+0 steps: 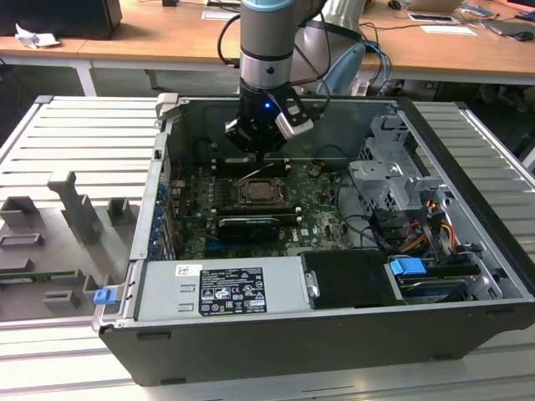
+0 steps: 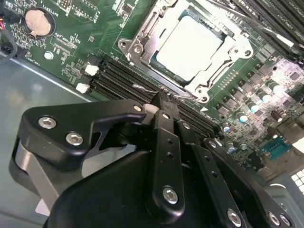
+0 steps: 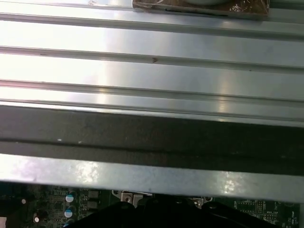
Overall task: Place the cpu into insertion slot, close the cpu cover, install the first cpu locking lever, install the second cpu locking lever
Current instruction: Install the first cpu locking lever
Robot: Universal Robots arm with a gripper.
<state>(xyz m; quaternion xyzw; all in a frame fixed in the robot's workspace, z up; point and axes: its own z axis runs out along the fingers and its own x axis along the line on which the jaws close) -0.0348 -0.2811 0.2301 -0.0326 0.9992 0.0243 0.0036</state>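
Black gripper (image 2: 161, 102), jaws pressed together and holding nothing, hovers just beside the insertion slot (image 2: 190, 47) mid-motherboard, where the cpu (image 2: 190, 45) sits under the closed cpu cover (image 2: 142, 45); the levers appear next, demanding a precise downward hook.

A ribbed metal table (image 1: 75, 134) carries an open computer case (image 1: 334, 334); grey fixtures (image 1: 71, 205) stand on it toward the exterior view's left.
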